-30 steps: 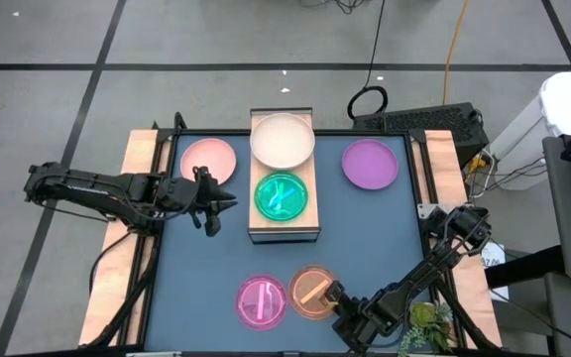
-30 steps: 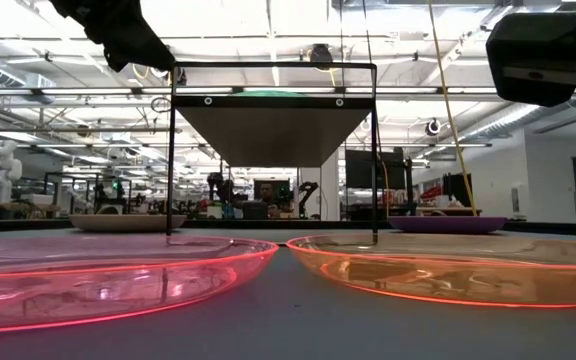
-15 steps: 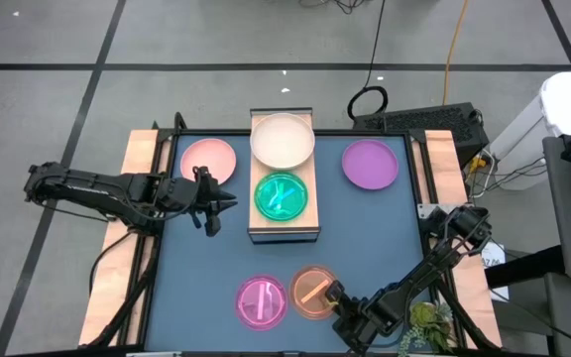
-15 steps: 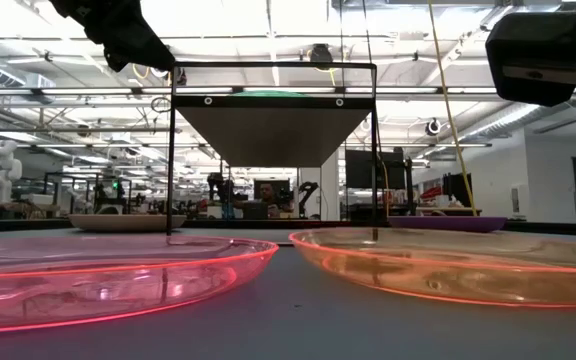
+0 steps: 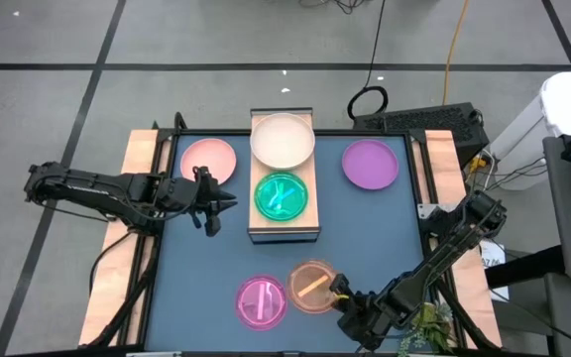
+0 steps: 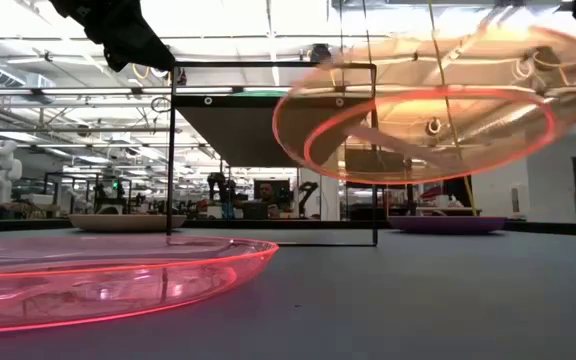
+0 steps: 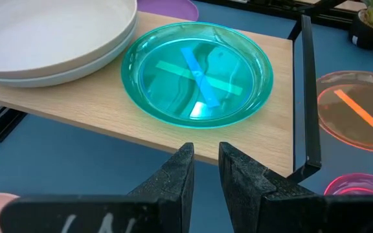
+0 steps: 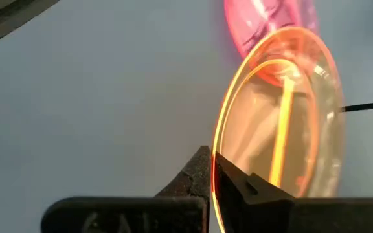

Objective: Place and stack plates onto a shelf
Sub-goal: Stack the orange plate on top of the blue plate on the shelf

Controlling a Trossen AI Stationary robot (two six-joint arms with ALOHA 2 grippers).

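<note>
The light-wood shelf (image 5: 285,220) stands raised on thin black legs in the table's middle. On it rest a cream plate (image 5: 283,139) at the far end and a green-teal plate (image 5: 282,195) nearer. A salmon pink plate (image 5: 209,159), a purple plate (image 5: 370,164) and a magenta plate (image 5: 262,300) lie flat on the blue table. My right gripper (image 5: 341,294), near the table's near edge, is shut on the orange plate (image 5: 310,286). My left gripper (image 5: 228,202) waits left of the shelf with its fingers close together, holding nothing. My right gripper pinches the orange plate's rim (image 8: 216,152) between its two fingers (image 8: 196,169), on the plate's right-hand side. The fingers come slanting steeply down from the table's near right. The plate (image 6: 418,110) is lifted clear of the table and tilted, its held side higher.
Wooden side boards (image 5: 139,159) flank the table left and right. The shelf's black leg (image 7: 306,97) stands between the left gripper and the near plates. A small potted plant (image 5: 429,322) sits by the right arm. Bare blue table (image 5: 375,233) lies right of the shelf.
My right gripper has risen with the orange plate. The plate lay flat on the table beside the magenta one; now it hangs clear above the table and is tipped, its free edge lower. The magenta plate has stayed in place.
</note>
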